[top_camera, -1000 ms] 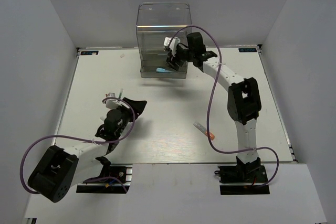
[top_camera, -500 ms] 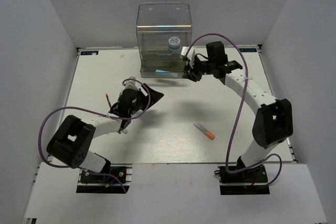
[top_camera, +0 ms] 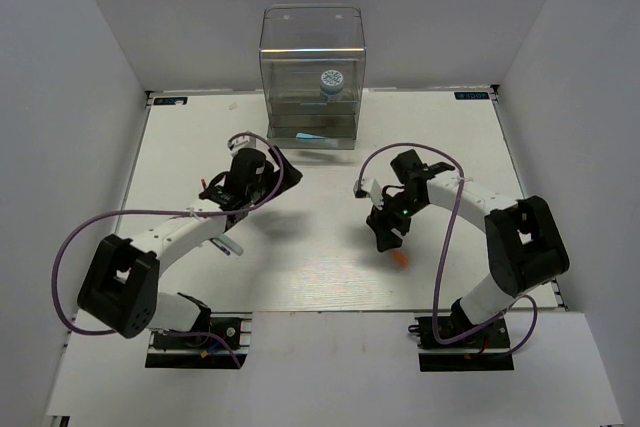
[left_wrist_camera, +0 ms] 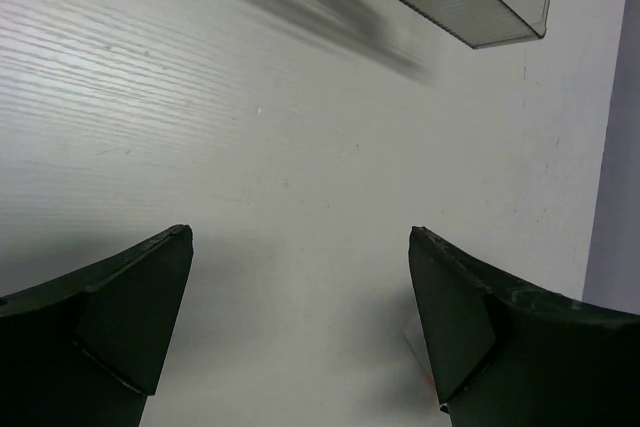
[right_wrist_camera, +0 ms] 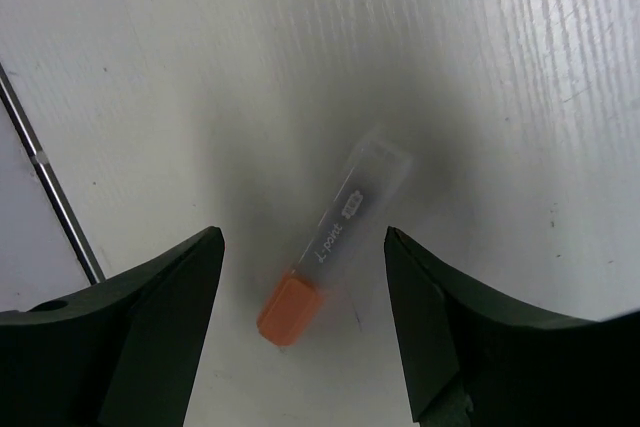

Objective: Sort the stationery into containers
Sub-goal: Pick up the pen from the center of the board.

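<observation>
Spreads the jaws of the right gripper (right_wrist_camera: 300, 244) wide above the clear orange-capped tube (right_wrist_camera: 340, 225), flat on the table (top_camera: 200, 142) and untouched. Holds the left gripper (left_wrist_camera: 300, 237) open too, low over the table near the cabinet (top_camera: 312, 132). Seems to show the blue-and-white roll (top_camera: 331, 81) inside that cabinet's upper part.

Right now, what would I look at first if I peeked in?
The right gripper hangs open just above the clear orange-capped tube, which lies on the table toward its front right. At the back stands the tall clear cabinet, with a blue-and-white roll inside it.
</observation>
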